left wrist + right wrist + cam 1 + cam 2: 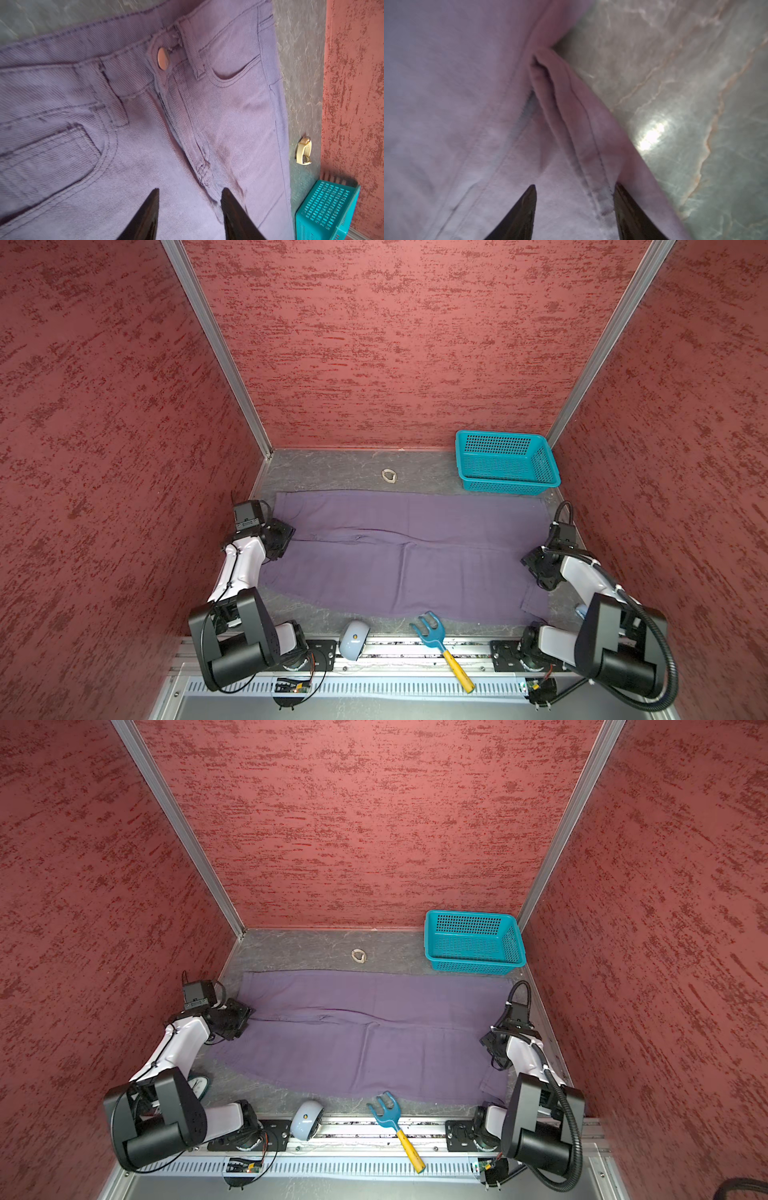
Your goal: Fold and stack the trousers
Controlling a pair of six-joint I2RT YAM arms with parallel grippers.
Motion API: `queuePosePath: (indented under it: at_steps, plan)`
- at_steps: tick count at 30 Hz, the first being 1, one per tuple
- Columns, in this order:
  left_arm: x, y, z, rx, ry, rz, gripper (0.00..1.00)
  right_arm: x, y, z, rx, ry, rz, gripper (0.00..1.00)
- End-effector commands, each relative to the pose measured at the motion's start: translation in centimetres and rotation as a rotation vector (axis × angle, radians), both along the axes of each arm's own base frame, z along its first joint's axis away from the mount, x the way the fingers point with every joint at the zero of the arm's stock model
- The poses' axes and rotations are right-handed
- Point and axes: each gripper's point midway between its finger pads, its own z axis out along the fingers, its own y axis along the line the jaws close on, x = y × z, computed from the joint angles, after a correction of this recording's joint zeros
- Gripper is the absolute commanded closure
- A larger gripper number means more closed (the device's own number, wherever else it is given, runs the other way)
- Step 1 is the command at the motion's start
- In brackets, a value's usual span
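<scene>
Dark fingertips of the left end effector [190, 190] stand apart over the waistband, gripping nothing. Same at the right end effector [575, 185]: tips apart, a bunched hem between them, not pinched. Across the surface [332, 466] the trousers [407, 556] lie spread flat, waist left, hems right, legs side by side. No fold made yet; all folding and stacking remain.
</scene>
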Motion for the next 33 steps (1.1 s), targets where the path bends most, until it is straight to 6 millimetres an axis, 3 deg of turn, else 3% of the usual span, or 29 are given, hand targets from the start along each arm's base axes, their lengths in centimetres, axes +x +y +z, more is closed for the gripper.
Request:
queuePosePath:
  at_steps: [1,3,6,10,17,19,21,23,30,33]
  plan:
    - [-0.1,-0.7,-0.6,-0.028,0.001,-0.012,0.50,0.6,-0.7,-0.4,-0.021,-0.011,-0.018,0.41]
    - [-0.3,-1.0,-1.0,-0.035,0.013,-0.014,0.50,0.7,-1.0,-0.8,-0.028,0.002,-0.014,0.53]
    - [-0.5,-1.2,-1.2,-0.037,0.024,-0.015,0.50,0.6,-1.6,-1.4,-0.030,0.016,-0.022,0.78]
    - [-0.4,-1.3,-0.6,-0.029,0.020,-0.011,0.49,0.1,-3.3,-1.8,-0.030,0.030,-0.050,0.82]
    - [0.1,-1.6,-0.3,-0.011,0.024,-0.024,0.48,1.3,-6.7,0.4,-0.065,-0.009,-0.114,0.78]
    - [0.3,-1.8,-0.4,-0.009,0.030,-0.030,0.48,1.7,-7.7,1.6,-0.074,-0.037,-0.144,0.70]
    - [0.3,-1.8,-0.7,-0.006,0.043,-0.035,0.46,2.4,-7.7,2.8,-0.068,-0.076,-0.143,0.51]
    - [0.4,-1.8,-0.9,-0.003,0.050,-0.038,0.44,2.8,-7.4,3.5,-0.052,-0.106,-0.138,0.43]
    - [0.5,-2.0,-1.6,-0.003,0.059,-0.047,0.43,1.1,-7.2,5.0,-0.109,-0.100,-0.122,0.42]
    - [1.0,-2.1,-2.0,0.000,0.083,-0.068,0.43,0.3,-6.9,4.5,-0.113,-0.064,-0.105,0.40]
